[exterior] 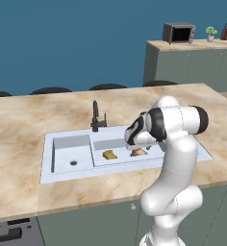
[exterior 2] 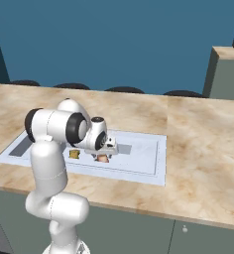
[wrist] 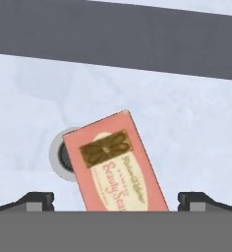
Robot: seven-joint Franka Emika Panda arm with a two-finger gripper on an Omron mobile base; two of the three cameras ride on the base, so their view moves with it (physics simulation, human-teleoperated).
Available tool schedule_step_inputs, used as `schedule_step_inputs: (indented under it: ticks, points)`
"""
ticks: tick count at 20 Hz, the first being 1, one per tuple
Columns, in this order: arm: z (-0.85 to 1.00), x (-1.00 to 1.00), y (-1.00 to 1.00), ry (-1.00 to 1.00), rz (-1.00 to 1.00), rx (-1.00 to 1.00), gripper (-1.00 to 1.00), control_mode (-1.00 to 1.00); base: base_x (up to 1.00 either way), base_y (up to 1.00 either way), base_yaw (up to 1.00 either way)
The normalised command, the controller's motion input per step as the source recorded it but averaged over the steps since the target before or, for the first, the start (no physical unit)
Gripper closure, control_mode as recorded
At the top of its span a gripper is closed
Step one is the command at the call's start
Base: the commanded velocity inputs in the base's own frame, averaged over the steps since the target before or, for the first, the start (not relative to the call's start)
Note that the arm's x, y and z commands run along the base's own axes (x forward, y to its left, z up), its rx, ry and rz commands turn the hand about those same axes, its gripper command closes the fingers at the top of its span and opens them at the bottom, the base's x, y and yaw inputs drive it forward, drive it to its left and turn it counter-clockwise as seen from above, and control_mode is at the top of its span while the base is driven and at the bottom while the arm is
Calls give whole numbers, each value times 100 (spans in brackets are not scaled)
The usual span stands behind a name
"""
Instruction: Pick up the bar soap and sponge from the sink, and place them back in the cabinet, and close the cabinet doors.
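The pale sink [exterior: 48,161] is set into the marble counter. In its longer basin lie the mustard-yellow sponge [exterior: 109,154] and, to its right, the pinkish-red bar soap [exterior: 139,152]. My gripper [wrist: 116,201] hangs open just above the bar soap [wrist: 115,165], one fingertip on each side and apart from it. From the right base view the sponge [exterior 2: 74,154] and the soap [exterior 2: 103,158] peek out under my hand [exterior 2: 105,145]. The soap lies tilted, partly over the basin drain [wrist: 59,155]. The cabinet and the cabinet doors are in view.
A thin black faucet [exterior: 95,117] stands behind the sink divider. The small basin [exterior: 72,156] is at the left. Dark stool tops [exterior: 108,87] line the counter's far edge. A microwave [exterior: 179,32] and plant [exterior: 211,32] sit on a far counter.
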Motion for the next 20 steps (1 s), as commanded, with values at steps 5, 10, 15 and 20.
schedule_step_inputs:
  ticks: [5, 10, 15, 20]
  points:
    - [-11, 0, 0, 0, 0, 0, -100, -100, 0, 0, 0]
    - [-11, 0, 0, 0, 0, 0, -100, -100, 0, 0, 0]
    - [-11, 0, 0, 0, 0, 0, -100, -100, 0, 0, 0]
    - [-11, 0, 0, 0, 0, 0, -100, -100, 0, 0, 0]
